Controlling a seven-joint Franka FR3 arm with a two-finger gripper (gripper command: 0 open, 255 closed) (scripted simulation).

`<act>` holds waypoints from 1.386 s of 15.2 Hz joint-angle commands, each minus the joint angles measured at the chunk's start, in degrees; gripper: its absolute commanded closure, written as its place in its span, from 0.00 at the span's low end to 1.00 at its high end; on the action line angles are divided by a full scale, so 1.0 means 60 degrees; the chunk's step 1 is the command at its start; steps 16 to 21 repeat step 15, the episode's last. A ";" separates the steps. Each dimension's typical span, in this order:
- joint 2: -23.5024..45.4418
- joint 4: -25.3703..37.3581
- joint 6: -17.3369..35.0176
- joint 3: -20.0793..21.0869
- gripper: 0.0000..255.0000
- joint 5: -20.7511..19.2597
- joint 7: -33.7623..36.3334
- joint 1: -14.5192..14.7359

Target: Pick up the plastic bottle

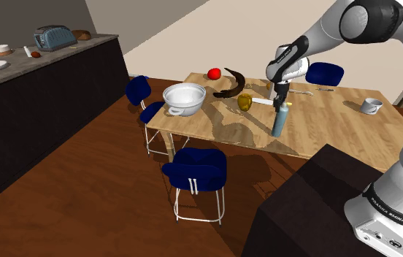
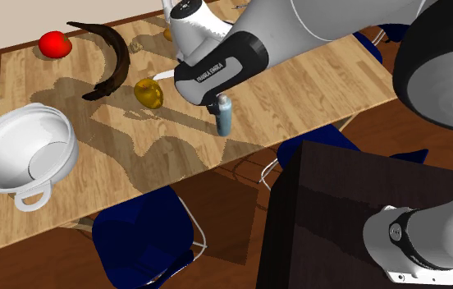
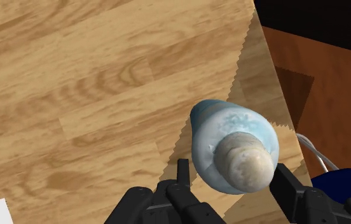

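Bottle (image 1: 279,123): stands upright on the wooden counter (image 1: 342,125), near the edge facing the stand. Can't tell if the base rests on the wood or sits just clear.
Hidden: in second exterior view the forearm covers the bottle's top. Lower body shows below it. In wrist view the base is out of sight behind the bottle's own shoulder.
Hard to make out: dark curved item (image 2: 106,61) on far side of counter, nature unclear. Yellow-brown lumpy obj. (image 2: 149,93) near the bottle, type unclear.
Shape/texture: bottle is round and smooth, pale blue w/ mottled domed shoulder. Cap (image 3: 245,163) is beige w/ ridged rings. Counter has light wood-grain planks.
Gripper (image 1: 281,95): all black, pointing down, directly over the bottle.
Gripper state: fingers (image 3: 182,173) open, not yet gripping the bottle, one each side, cap between them.
Other: white bowl (image 2: 24,156) w/ loop handle, well apart from the bottle. Red round fruit (image 2: 54,44) at a far corner.
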 commanded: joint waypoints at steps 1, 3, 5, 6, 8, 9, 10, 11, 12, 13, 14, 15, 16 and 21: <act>-0.0167 -0.0016 -0.0150 -0.0025 1.00 -0.0028 0.0003 0.0024; -0.0358 -0.0033 -0.0322 -0.0053 1.00 -0.0060 0.0003 0.0048; -0.0541 -0.0037 -0.0499 -0.0081 1.00 -0.0092 0.0003 0.0071; -0.0632 -0.0038 -0.0588 -0.0094 1.00 -0.0108 0.0003 0.0082; -0.0811 -0.0033 -0.0769 -0.0120 1.00 -0.0140 0.0003 0.0104; -0.0899 -0.0028 -0.0861 -0.0132 1.00 -0.0156 0.0003 0.0114; -0.0987 -0.0024 -0.0952 -0.0145 1.00 -0.0173 0.0003 0.0125; -0.1070 -0.0011 -0.1047 -0.0156 1.00 -0.0189 0.0003 0.0135; -0.1154 0.0001 -0.1142 -0.0168 1.00 -0.0204 0.0003 0.0145; -0.1237 0.0015 -0.1237 -0.0179 1.00 -0.0220 0.0003 0.0154; -0.1250 0.0016 -0.1251 -0.0181 1.00 -0.0223 0.0003 0.0156; -0.1249 0.0017 -0.1251 -0.0181 1.00 -0.0223 0.0003 0.0156; -0.1249 0.0017 -0.1251 -0.0181 1.00 -0.0223 0.0003 0.0156; -0.1249 0.0017 -0.1251 -0.0181 1.00 -0.0223 0.0003 0.0156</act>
